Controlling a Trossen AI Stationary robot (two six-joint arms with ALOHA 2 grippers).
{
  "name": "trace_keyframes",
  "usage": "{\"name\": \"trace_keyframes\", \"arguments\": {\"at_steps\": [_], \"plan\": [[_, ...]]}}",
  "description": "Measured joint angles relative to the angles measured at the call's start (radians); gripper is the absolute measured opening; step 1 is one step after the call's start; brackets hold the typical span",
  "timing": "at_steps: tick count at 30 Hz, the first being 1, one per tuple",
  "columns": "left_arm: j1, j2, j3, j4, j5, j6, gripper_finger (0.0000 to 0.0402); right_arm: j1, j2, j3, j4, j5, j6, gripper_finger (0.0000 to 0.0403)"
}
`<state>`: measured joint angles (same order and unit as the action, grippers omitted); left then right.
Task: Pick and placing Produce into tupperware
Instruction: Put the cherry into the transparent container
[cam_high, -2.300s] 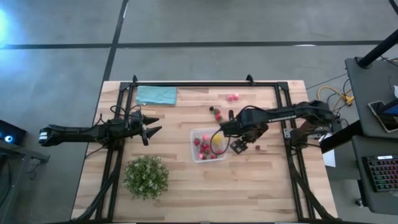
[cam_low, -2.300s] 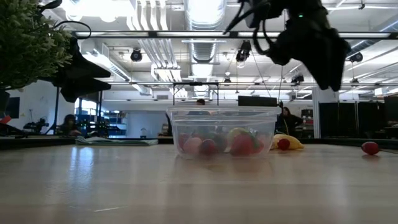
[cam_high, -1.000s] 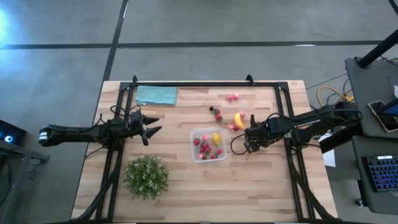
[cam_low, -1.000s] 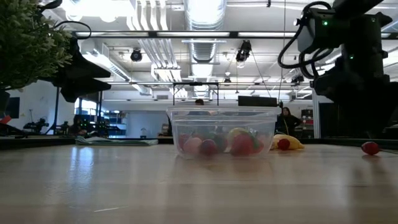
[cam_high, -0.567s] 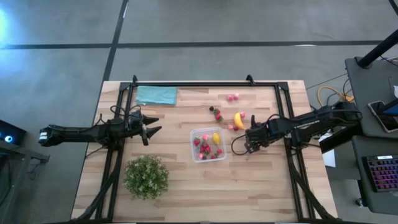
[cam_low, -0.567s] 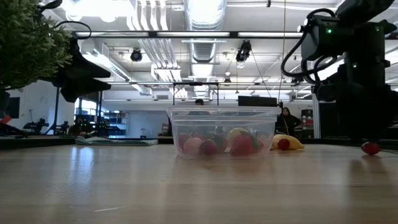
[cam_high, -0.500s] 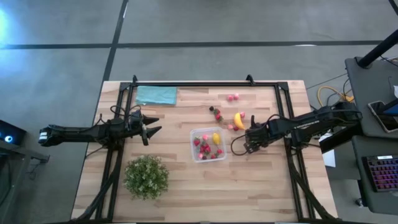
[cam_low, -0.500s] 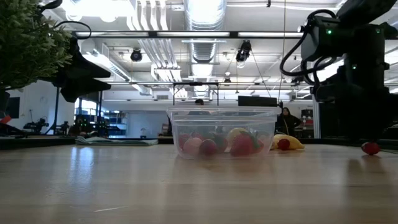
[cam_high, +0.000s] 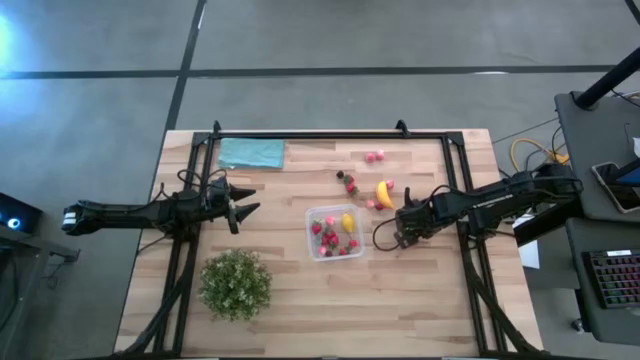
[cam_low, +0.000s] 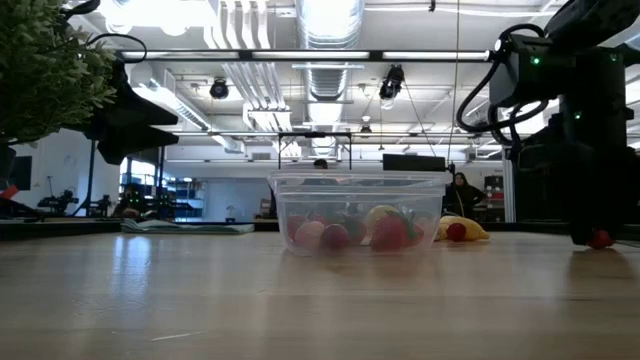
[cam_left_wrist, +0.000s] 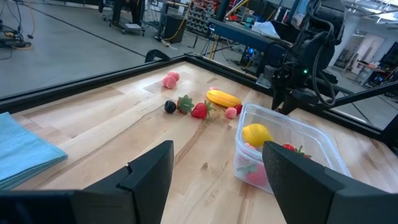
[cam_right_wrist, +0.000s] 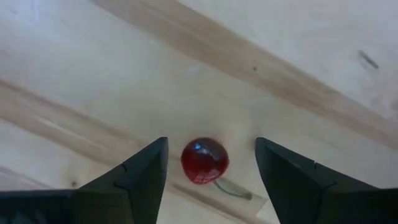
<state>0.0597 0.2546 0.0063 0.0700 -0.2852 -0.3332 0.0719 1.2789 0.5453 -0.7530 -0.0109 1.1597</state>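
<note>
The clear tupperware (cam_high: 335, 232) stands at the table's middle with several red pieces and a yellow lemon (cam_high: 347, 222) in it; it also shows in the low view (cam_low: 360, 212). A banana (cam_high: 384, 193), red strawberries and dark pieces (cam_high: 349, 183) lie beyond it on the wood. My right gripper (cam_high: 404, 234) is open and points down, right of the tupperware. A small red cherry (cam_right_wrist: 204, 160) lies on the table between its fingers, with a gap on each side; it also shows in the low view (cam_low: 600, 239). My left gripper (cam_high: 243, 212) is open and empty at the table's left.
A bushy green plant (cam_high: 235, 284) stands at the near left. A teal cloth (cam_high: 251, 152) lies at the far left. Two pink pieces (cam_high: 373, 156) lie near the far edge. A black frame rail (cam_high: 462, 215) runs close to my right arm.
My right gripper has come down toward the table over the red cherry, staying open. The cherry has kept its place on the wood.
</note>
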Motion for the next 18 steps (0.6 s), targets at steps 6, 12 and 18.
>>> {"name": "trace_keyframes", "arguments": {"at_steps": [6, 12, 18], "plan": [[0.000, 0.000, 0.000, 0.000, 0.000, 0.000, 0.0233, 0.000, 0.000, 0.000, 0.000, -0.026, -0.001, 0.0193], [0.000, 0.000, 0.000, 0.000, 0.000, 0.000, 0.0233, 0.000, 0.000, 0.000, 0.000, -0.024, -0.001, 0.0151], [0.000, 0.000, 0.000, 0.000, 0.000, 0.000, 0.0233, 0.000, 0.000, 0.000, 0.002, -0.022, 0.003, 0.0113]]}}
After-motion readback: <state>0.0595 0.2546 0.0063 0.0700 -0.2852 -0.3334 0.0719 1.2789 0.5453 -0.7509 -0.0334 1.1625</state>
